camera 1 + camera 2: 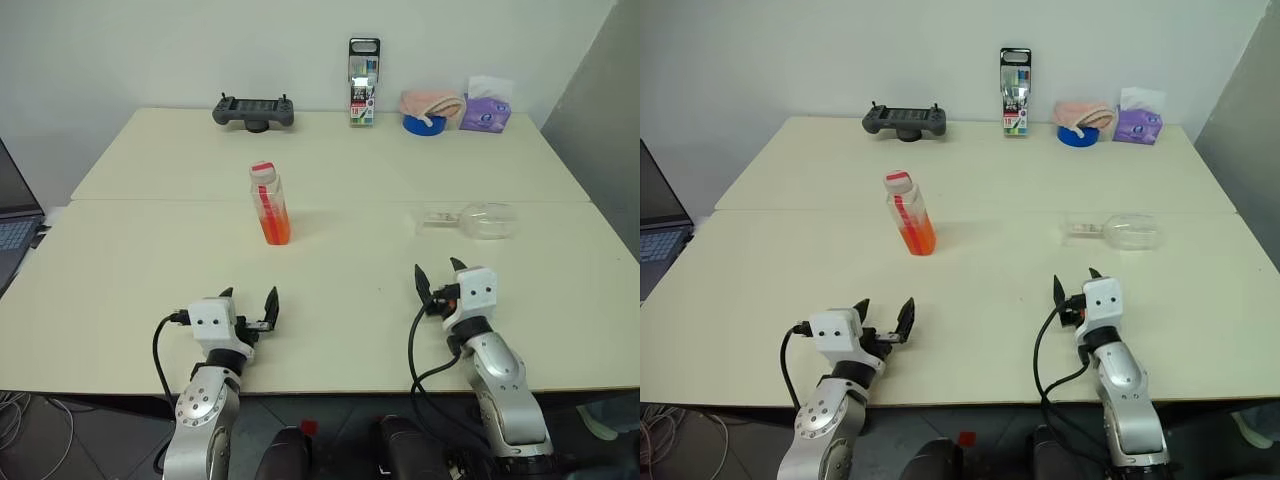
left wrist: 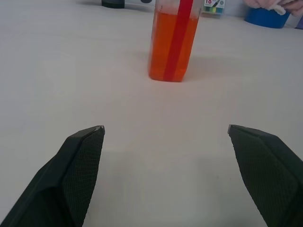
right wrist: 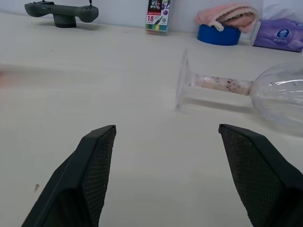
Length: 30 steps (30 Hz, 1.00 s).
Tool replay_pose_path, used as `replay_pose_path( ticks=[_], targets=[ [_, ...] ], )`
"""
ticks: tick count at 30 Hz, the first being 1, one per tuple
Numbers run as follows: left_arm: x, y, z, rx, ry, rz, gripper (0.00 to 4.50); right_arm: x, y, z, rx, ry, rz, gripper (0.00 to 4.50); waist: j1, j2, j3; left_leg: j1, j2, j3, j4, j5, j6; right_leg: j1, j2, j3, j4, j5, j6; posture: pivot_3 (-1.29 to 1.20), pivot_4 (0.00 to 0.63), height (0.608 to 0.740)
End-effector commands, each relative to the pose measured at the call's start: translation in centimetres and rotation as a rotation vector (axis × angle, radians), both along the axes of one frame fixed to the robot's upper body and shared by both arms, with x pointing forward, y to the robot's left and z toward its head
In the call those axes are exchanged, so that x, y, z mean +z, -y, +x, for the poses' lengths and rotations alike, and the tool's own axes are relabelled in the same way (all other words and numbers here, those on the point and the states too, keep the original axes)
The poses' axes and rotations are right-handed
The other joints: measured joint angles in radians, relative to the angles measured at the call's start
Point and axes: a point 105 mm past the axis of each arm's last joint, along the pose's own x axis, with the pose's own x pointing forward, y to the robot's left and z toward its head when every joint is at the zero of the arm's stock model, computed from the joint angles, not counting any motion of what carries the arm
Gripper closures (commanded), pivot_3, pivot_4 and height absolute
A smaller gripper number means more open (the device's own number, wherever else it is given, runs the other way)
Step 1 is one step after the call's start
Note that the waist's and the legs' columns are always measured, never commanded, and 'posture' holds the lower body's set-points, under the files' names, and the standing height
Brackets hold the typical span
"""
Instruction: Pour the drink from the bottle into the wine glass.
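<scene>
Open pincers (image 1: 250,300) nearest; marker pack (image 3: 157,16) beyond, marked "18".

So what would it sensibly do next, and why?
Probably reach the right tool, open and empty, forward to the wine glass and stand it up. The glass lies on its side on the table, so nothing can be poured yet. The bottle stands upright, capped, ahead of the open left tool.

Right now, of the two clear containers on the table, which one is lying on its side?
The wine glass, ahead of the right gripper: its stem runs along the table. The bottle stands upright, capped.
</scene>
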Motion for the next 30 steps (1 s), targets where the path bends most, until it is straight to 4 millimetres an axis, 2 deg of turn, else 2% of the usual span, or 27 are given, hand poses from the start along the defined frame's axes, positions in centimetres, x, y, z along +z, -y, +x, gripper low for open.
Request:
replay_pose_path(
  ticks=[1, 9, 15, 20, 23, 27, 30],
  targets=[
    [1.5, 0.6, -0.2, -0.029, 0.052, 0.023, 0.04, 1.6, 0.3, -0.4, -0.011, 0.066, 0.007, 0.79, 0.0, 0.0, 0.0, 0.0, 0.0, 0.0, 0.0, 0.0, 0.0, 0.0, 0.0, 0.0, 0.0, 0.0, 0.0, 0.0, 0.15, 0.74],
    [1.4, 0.7, -0.3, -0.026, 0.051, -0.009, 0.04, 1.5, 0.2, -0.4, 0.005, 0.059, 0.006, 0.79, 0.0, 0.0, 0.0, 0.0, 0.0, 0.0, 0.0, 0.0, 0.0, 0.0, 0.0, 0.0, 0.0, 0.0, 0.0, 0.0, 0.15, 0.74],
    [1.8, 0.5, 0.3, 0.009, 0.074, -0.004, 0.04, 2.0, -1.0, -0.1, 0.105, 0.074, -0.02, 0.79, 0.0, 0.0, 0.0, 0.0, 0.0, 0.0, 0.0, 0.0, 0.0, 0.0, 0.0, 0.0, -0.001, 0.0, 0.0, 0.0, 0.15, 0.74],
    [2.9, 0.1, 1.8, 0.063, 0.105, 0.009, 0.04, 4.0, -4.9, -0.4, 0.403, 0.103, -0.079, 0.79, 0.0, 0.0, 0.0, 0.0, 0.0, 0.0, 0.0, 0.0, 0.0, 0.001, 0.0, 0.0, -0.001, 0.002, 0.002, 0.0, 0.15, 0.74],
    [4.0, 0.2, 3.5, 0.056, 0.134, 0.006, 0.04, 6.7, -7.4, 0.1, 0.575, 0.122, -0.072, 0.79, 0.0, 0.0, 0.0, 0.0, 0.0, -0.001, 0.0, 0.0, 0.0, 0.001, 0.0, -0.001, -0.001, 0.002, 0.003, 0.0, 0.15, 0.74],
    [5.5, 0.2, 5.2, 0.055, 0.169, 0.003, 0.04, 9.2, -8.6, 1.0, 0.653, 0.147, -0.094, 0.79, 0.001, 0.0, 0.0, 0.0, 0.0, -0.001, 0.0, 0.0, 0.0, 0.001, 0.0, -0.002, -0.001, 0.003, 0.003, 0.0, 0.15, 0.74],
    [6.3, 0.4, 6.2, 0.041, 0.185, -0.007, 0.04, 10.1, -9.1, 1.3, 0.68, 0.154, -0.105, 0.79, 0.003, 0.0, 0.0, -0.001, 0.0, -0.002, 0.0, 0.0, 0.0, 0.001, 0.0, -0.003, -0.003, 0.003, 0.003, 0.0, 0.15, 0.74]
  ],
)
